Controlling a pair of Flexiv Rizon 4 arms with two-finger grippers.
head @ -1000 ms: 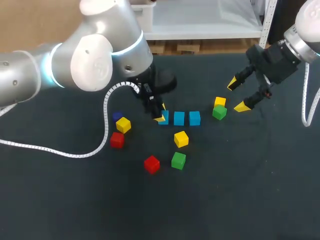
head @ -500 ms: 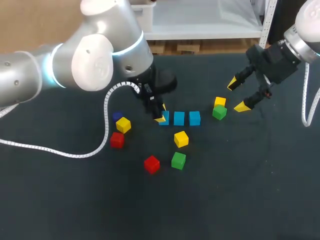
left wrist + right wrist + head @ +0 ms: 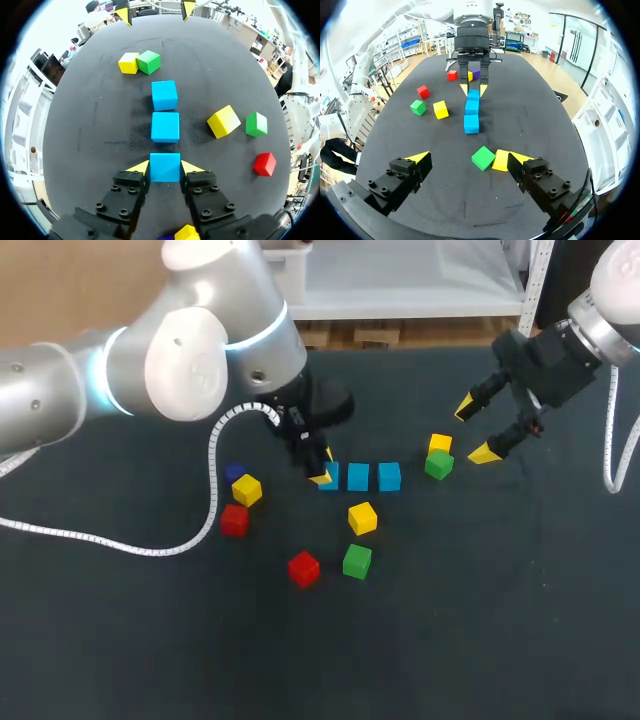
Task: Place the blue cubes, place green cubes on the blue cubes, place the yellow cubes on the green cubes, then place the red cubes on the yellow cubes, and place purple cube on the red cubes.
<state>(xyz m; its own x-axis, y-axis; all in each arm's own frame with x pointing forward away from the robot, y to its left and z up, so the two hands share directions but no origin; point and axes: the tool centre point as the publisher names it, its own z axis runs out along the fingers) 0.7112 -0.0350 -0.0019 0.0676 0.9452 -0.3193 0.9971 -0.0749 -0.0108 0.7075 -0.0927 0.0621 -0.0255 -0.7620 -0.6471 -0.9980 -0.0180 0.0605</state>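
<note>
A robotics lab: the left robot arm (image 3: 190,350) enters from the frame's upper left, the right robot arm (image 3: 612,300) from its upper right, over a black table (image 3: 480,630) scattered with coloured cubes (image 3: 358,477)

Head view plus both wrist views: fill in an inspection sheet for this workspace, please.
Surface: dark matte table; no stack begun.
Job's things: row of three blue cubes; two green cubes; three yellow cubes; two red cubes; one purple cube.
Clutter: nothing seen.
End effectors: left end effector shut on the row's end blue cube; right end effector open, near an adjacent green and yellow pair.
Cables: white coiled cable from the left arm lies on the table; white cable hangs by the right arm.
Surroundings: nothing seen reaching over the table.
</note>
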